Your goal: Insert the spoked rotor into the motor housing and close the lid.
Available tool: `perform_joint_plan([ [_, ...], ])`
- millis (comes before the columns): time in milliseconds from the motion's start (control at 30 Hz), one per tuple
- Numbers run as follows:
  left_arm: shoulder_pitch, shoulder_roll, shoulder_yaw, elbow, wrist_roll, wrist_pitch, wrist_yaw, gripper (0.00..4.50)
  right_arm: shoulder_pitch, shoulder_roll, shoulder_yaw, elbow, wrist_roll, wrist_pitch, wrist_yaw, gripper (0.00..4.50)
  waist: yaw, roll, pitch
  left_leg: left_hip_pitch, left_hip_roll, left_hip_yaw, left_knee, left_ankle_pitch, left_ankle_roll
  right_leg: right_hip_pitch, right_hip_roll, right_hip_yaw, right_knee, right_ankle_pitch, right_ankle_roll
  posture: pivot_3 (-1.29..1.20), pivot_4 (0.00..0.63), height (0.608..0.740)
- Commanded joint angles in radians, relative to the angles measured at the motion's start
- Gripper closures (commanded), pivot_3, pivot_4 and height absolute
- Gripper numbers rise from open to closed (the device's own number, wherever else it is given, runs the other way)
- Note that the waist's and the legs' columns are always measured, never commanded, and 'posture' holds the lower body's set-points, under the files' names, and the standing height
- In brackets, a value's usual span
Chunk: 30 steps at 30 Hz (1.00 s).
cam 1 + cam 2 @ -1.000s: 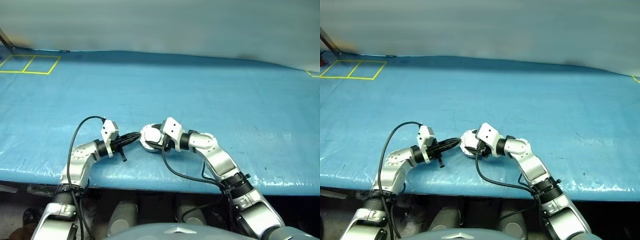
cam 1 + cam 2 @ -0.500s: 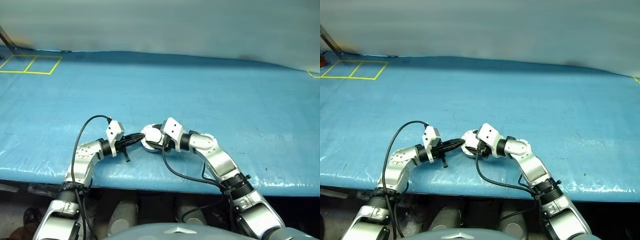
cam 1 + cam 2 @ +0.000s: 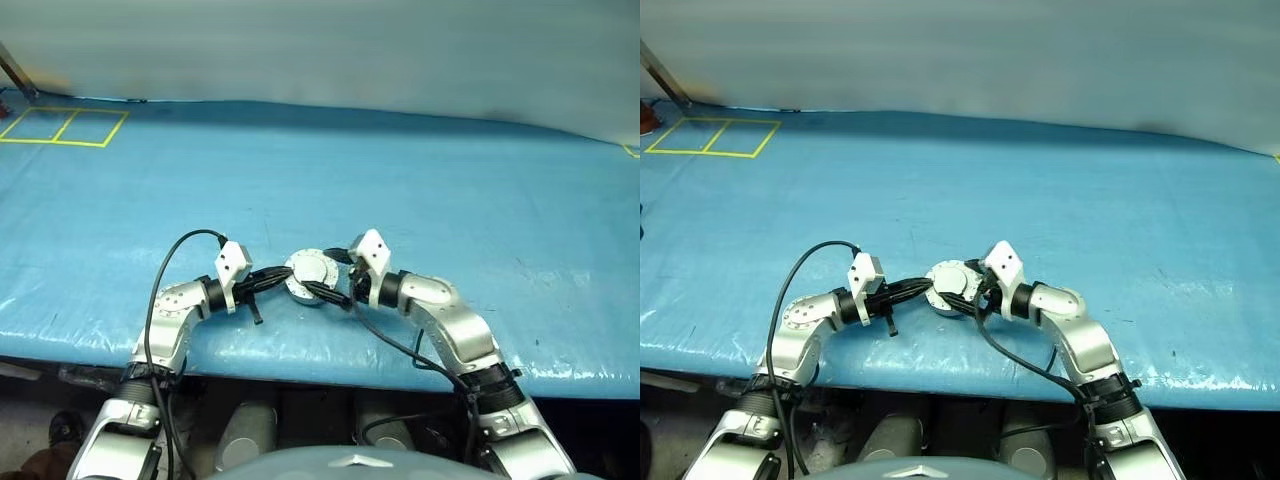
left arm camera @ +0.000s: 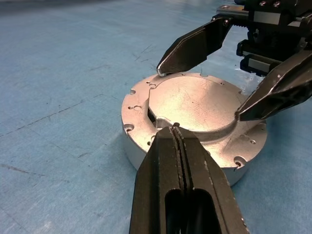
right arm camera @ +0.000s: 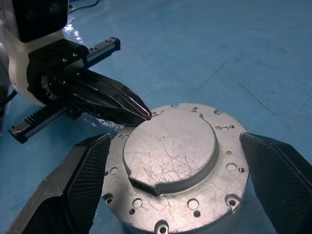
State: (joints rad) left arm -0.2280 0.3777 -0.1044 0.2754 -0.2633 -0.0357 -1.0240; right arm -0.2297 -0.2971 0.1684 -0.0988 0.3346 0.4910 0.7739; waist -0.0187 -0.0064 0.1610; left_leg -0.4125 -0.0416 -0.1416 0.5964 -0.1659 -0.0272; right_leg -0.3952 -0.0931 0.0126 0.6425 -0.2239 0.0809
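Note:
The motor housing (image 4: 141, 151) stands on the blue table close to its front edge, seen too as a silver can (image 3: 310, 275). The lid (image 5: 170, 146) lies on top of it, plain light-grey face up, with small holes around its flange. My left gripper (image 4: 176, 134) is shut on nothing, and its tips rest against the lid's raised centre at the near edge. My right gripper (image 5: 175, 139) is open, one finger (image 5: 87, 165) on each side of the can, apart from its wall. The spoked rotor is hidden.
A blue sheet covers the table (image 3: 420, 180), whose front edge runs beneath both arms. Yellow taped squares (image 3: 60, 127) mark the far left corner. A black cable (image 3: 175, 250) loops over the left wrist and another (image 3: 390, 345) hangs under the right.
My right gripper has opened wider, rolled and drawn back to the right, so its fingers now straddle the can. The left gripper stays shut against the lid.

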Motion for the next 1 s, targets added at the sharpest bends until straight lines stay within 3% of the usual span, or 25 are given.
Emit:
perform_joint_plan([
  [33, 0.014, -0.004, -0.015, 0.013, 0.019, -0.001, 0.006, 4.5, -0.001, 0.019, -0.126, -0.034, 0.135, 0.114, -0.04, 0.03, 0.0, 0.0, 0.0, 0.0, 0.0, 0.0, 0.0, 0.0, 0.0, 0.0, 0.0, 0.0, 0.0, 0.0, 0.0, 0.0, 0.15, 0.74],
  [400, 0.0, -0.012, -0.017, 0.034, 0.026, -0.019, 0.006, 4.5, 0.015, 0.079, -0.345, 0.092, 0.399, 0.503, -0.182, 0.03, 0.002, 0.0, 0.0, -0.001, 0.0, 0.0, -0.001, 0.0, 0.0, -0.001, 0.0, 0.0, 0.0, 0.0, 0.0, 0.0, 0.15, 0.74],
  [667, 0.016, -0.01, -0.017, 0.028, 0.028, -0.029, 0.013, 4.5, 0.044, 0.144, -0.342, 0.069, 0.505, 0.641, -0.21, 0.03, 0.001, 0.001, 0.0, -0.001, 0.0, 0.0, -0.001, 0.0, 0.0, -0.001, 0.0, 0.0, 0.0, 0.0, -0.001, 0.0, 0.15, 0.74],
  [933, 0.021, -0.007, -0.019, 0.023, 0.028, -0.031, 0.022, 4.5, 0.033, 0.174, -0.345, 0.088, 0.517, 0.64, -0.253, 0.03, -0.001, 0.001, -0.001, -0.001, 0.0, 0.0, 0.0, 0.0, 0.0, -0.001, 0.0, 0.0, 0.0, 0.0, 0.0, 0.0, 0.15, 0.74],
  [1000, 0.02, -0.007, -0.019, 0.023, 0.028, -0.029, 0.021, 4.5, 0.024, 0.187, -0.365, 0.105, 0.534, 0.636, -0.26, 0.69, -0.001, 0.001, -0.001, -0.001, 0.0, 0.0, 0.0, 0.0, 0.0, -0.001, 0.0, 0.0, 0.0, 0.0, 0.0, 0.0, 0.15, 0.74],
])
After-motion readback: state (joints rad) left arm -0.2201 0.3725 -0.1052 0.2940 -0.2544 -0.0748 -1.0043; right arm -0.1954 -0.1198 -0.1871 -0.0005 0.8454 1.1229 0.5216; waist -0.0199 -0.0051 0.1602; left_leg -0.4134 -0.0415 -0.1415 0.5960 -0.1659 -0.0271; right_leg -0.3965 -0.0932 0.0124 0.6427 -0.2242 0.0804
